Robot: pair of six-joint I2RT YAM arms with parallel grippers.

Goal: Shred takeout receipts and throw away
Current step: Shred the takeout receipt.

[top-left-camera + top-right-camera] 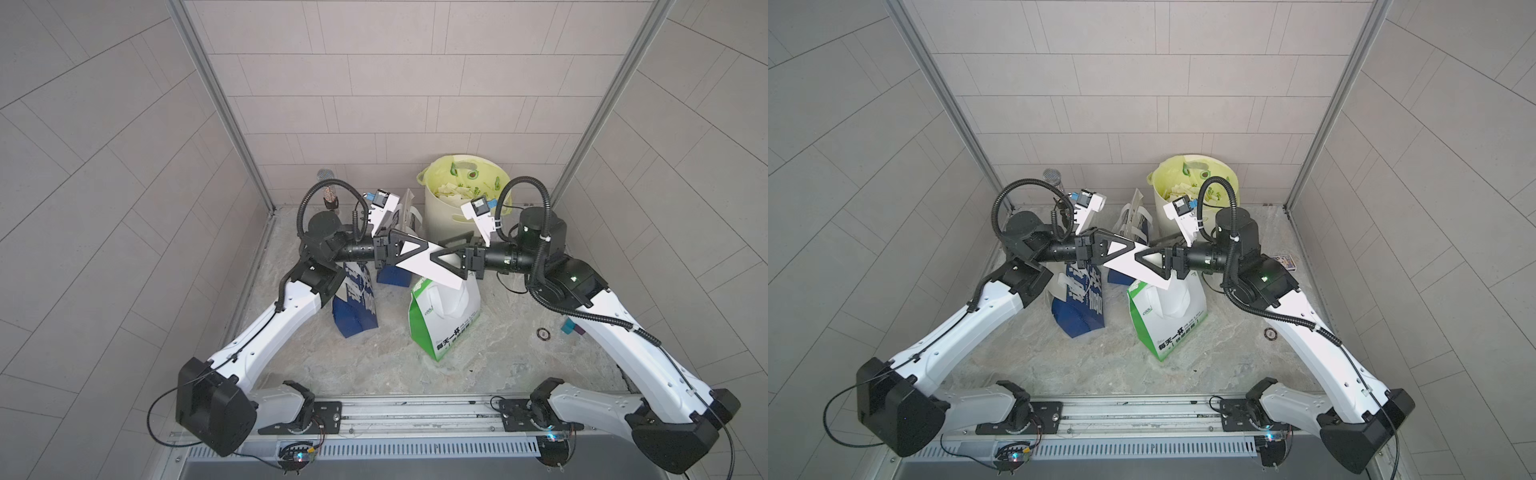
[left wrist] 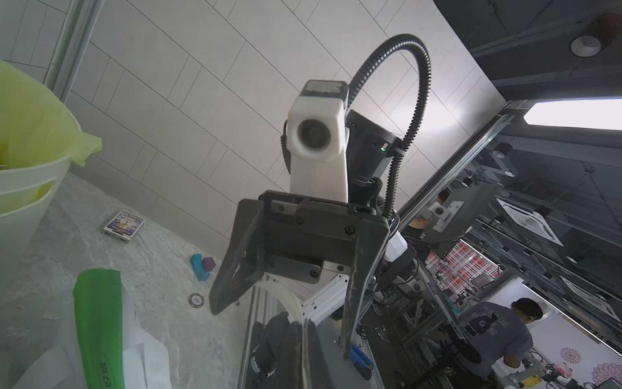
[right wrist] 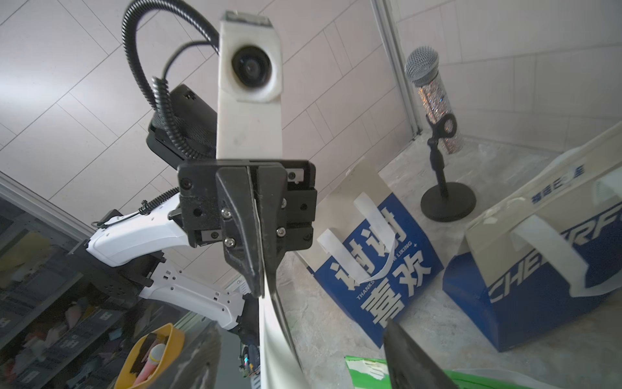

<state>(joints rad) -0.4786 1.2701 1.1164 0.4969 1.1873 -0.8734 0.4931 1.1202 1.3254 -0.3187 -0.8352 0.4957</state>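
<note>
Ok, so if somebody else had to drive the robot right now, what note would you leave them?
Left gripper: shut on one end of the thin white paper receipt, held in the air over the green-and-white paper bag.
Right gripper: open, jaws on either side of the receipt's other end, not pinching.
Done: pale paper scraps already lie in the cream plastic bin with the yellow-green liner, at the back.
Left: close the right gripper, tear this receipt up and drop the pieces in the bin. Then check the blue paper bags for more slips.
</note>
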